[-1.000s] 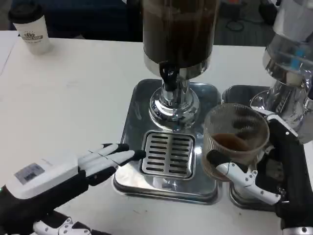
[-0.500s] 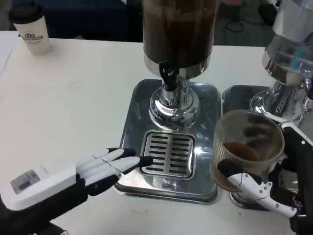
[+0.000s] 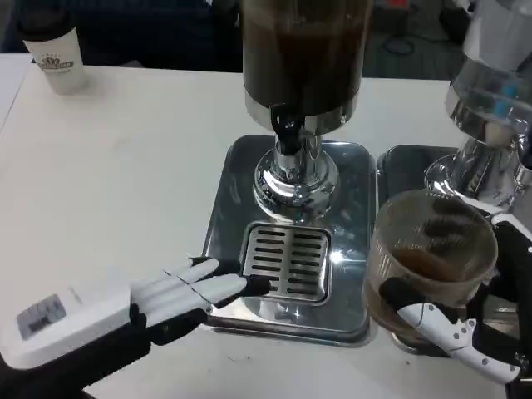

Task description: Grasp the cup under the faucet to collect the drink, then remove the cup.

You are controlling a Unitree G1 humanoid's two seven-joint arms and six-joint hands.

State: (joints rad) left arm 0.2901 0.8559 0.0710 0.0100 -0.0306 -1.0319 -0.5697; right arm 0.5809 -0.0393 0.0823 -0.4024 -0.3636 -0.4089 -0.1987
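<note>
Where the table edge meets the bottom of the head view, the left hand (image 3: 166, 298) is held up with its fingers stretched out flat and together, holding nothing — their tips hover well above the left front part of the steel drip tray (image 3: 218, 249), just beside the slotted grate (image 3: 286, 262). At the same depth on the other side, the right hand (image 3: 465, 324) grips the clear cup (image 3: 431, 258), one white finger curled across its lower wall. That cup, with brown drink in its bottom, hangs off the tray's right edge, well clear of the faucet (image 3: 287, 133). Behind the grate rises the dispenser (image 3: 301, 58), its chrome foot on the tray and its dark tank above. A second chrome dispenser (image 3: 490, 108) stands to the right. Far back on the left — a lidded paper cup (image 3: 56, 54) on the white table (image 3: 125, 166).
</note>
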